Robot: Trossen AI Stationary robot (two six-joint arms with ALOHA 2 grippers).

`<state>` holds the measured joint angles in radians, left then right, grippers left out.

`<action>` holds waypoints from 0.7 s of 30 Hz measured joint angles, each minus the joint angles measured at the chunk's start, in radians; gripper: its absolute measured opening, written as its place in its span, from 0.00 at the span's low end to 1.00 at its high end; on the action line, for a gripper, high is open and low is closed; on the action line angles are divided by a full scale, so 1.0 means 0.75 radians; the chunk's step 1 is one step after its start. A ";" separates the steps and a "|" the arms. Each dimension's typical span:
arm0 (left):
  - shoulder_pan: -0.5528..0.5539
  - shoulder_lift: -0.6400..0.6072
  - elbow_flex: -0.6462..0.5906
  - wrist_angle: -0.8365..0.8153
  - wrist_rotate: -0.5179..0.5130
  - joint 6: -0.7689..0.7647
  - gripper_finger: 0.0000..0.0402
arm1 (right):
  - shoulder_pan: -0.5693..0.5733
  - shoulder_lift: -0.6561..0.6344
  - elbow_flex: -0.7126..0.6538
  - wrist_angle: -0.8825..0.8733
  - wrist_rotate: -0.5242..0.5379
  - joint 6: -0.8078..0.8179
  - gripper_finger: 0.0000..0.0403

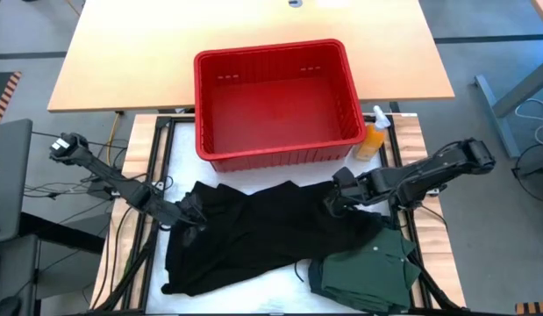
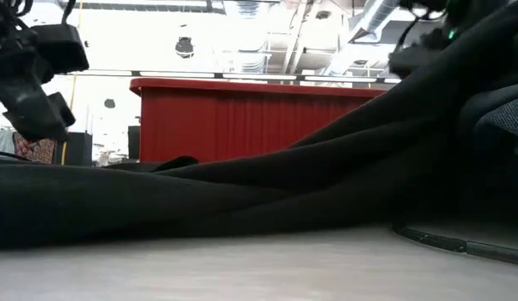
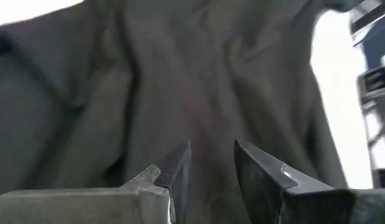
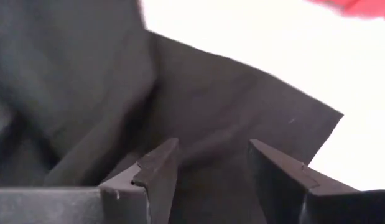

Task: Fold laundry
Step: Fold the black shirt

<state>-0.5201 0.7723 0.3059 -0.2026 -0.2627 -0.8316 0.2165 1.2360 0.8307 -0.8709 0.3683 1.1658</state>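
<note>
The black garment [image 1: 253, 233] lies rumpled on the desk [image 1: 271, 298] between the two hands, in front of the basket [image 1: 275, 101]; a green shirt [image 1: 367, 268] sits beside it, under the right arm. The left hand [image 1: 194, 213] is at the cloth's left edge, the right hand [image 1: 334, 202] at its far right corner. Both are released, fingers parted just above the fabric, gripping nothing. To do this well, each should pinch a single layer at its corner, then draw apart together to flatten the cloth.

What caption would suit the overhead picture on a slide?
Two robot arms reach in from either side onto a black garment spread before an empty red basket, a green shirt lying beside it.
</note>
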 joint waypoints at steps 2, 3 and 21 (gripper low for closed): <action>0.006 0.000 0.047 -0.132 0.006 0.007 0.27 | -0.019 0.042 -0.030 0.036 0.057 0.013 0.54; 0.010 -0.001 0.074 -0.187 0.006 0.017 0.27 | -0.030 0.063 -0.040 0.058 0.083 0.005 0.54; 0.013 0.008 0.187 -0.646 0.103 0.066 0.27 | -0.256 0.454 -0.050 0.447 -0.008 -0.418 0.54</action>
<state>-0.5102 0.7782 0.4459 -0.6868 -0.1854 -0.7821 0.0245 1.5765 0.7933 -0.5355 0.3619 0.8524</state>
